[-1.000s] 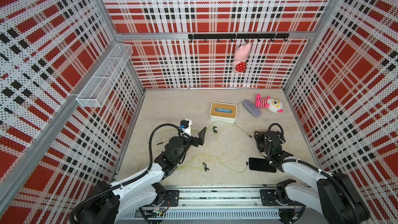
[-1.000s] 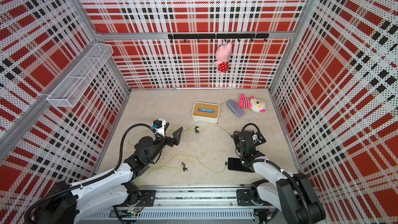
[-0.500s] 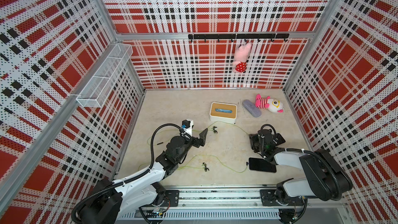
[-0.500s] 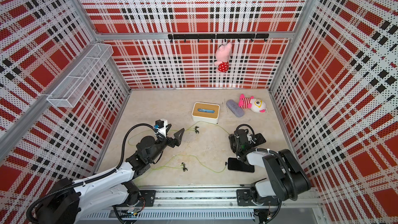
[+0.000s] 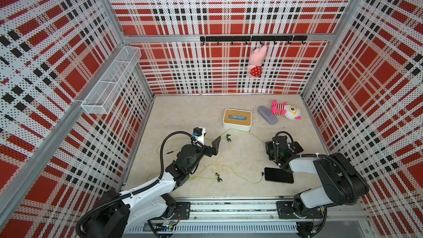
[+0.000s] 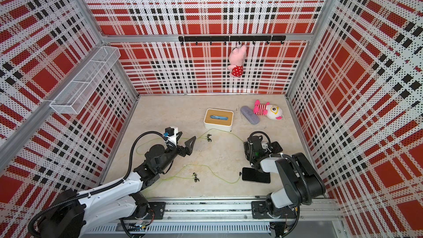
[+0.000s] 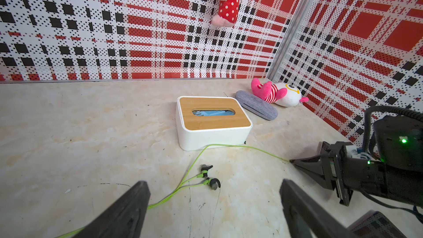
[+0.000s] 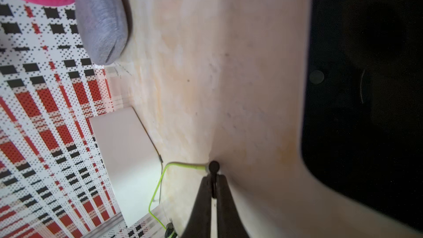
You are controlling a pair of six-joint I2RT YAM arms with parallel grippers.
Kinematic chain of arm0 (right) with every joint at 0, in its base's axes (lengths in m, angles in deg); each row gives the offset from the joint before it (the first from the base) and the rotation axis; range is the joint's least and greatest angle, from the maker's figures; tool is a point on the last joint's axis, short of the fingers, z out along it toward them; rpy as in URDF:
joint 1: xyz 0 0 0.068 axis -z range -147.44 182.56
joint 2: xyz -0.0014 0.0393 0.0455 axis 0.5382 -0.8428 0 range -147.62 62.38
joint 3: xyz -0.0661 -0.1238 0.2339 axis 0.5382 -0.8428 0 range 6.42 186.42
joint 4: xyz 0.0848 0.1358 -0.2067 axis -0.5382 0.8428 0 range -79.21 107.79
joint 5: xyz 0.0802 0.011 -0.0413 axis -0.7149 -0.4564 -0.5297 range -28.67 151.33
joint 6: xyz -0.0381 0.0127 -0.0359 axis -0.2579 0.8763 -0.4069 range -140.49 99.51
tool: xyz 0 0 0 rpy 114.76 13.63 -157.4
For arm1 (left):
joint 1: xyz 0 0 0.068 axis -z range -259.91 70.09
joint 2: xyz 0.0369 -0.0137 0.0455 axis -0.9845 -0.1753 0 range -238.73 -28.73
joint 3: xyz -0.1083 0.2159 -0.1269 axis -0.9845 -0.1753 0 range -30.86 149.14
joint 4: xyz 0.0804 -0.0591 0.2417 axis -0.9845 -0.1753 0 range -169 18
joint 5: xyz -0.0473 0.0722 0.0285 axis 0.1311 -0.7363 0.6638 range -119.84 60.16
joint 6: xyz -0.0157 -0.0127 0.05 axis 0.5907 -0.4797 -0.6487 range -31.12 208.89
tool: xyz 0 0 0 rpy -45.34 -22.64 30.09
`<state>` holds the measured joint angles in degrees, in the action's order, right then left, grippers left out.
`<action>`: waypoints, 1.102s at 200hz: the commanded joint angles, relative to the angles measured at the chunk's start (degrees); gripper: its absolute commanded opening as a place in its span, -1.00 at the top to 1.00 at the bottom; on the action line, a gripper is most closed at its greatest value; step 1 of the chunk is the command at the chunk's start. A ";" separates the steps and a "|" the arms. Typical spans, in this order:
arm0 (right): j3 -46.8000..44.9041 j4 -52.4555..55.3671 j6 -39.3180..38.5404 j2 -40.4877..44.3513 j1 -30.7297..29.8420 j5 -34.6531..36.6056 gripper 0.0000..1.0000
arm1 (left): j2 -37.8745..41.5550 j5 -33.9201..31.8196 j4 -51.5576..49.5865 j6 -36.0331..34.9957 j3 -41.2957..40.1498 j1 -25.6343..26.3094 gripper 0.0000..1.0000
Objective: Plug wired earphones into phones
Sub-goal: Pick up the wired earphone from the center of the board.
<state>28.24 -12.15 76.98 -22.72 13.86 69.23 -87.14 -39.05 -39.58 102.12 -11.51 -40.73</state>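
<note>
Two sets of yellow-green wired earphones lie on the beige table. The far set's earbuds (image 5: 227,138) (image 7: 210,179) lie just ahead of my left gripper (image 7: 214,185) (image 6: 185,138), which is wide open and empty. Its cable (image 7: 240,146) runs right to a dark plug (image 8: 214,167). My right gripper (image 8: 214,179) (image 5: 268,145) is shut on this plug, low over the table. One black phone (image 5: 297,146) (image 8: 366,88) lies beside that gripper. The other phone (image 5: 278,175) lies nearer the front. The near set's cable (image 5: 240,175) ends at its left edge, and its earbuds (image 5: 218,177) lie mid-table.
A white box with a wooden lid (image 5: 237,119) stands behind the far cable. A grey fabric case (image 5: 267,115) and a striped plush toy (image 5: 287,112) lie at the back right. A pink plush (image 5: 257,61) hangs on the back wall, and a wire basket (image 5: 109,83) on the left wall.
My right gripper has closed on the far set's plug, and the right arm has swung its elbow in to the left. The left arm has hardly moved.
</note>
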 commanded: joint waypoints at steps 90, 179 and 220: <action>-0.49 -3.37 -21.11 9.32 -0.46 -0.80 1.00 | 3.77 4.82 -0.23 0.09 1.69 0.02 -0.84; 1.01 -2.85 -95.70 35.81 -0.43 -43.12 1.00 | -2.92 16.64 -0.39 -17.78 14.16 6.49 -0.77; 11.49 15.12 -118.64 37.11 -0.44 -57.19 1.00 | -8.44 28.38 -0.48 -23.92 20.32 6.61 -0.60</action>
<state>34.82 -8.43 -20.61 13.57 13.82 25.08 -93.20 -19.25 -40.43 84.31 6.04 -34.43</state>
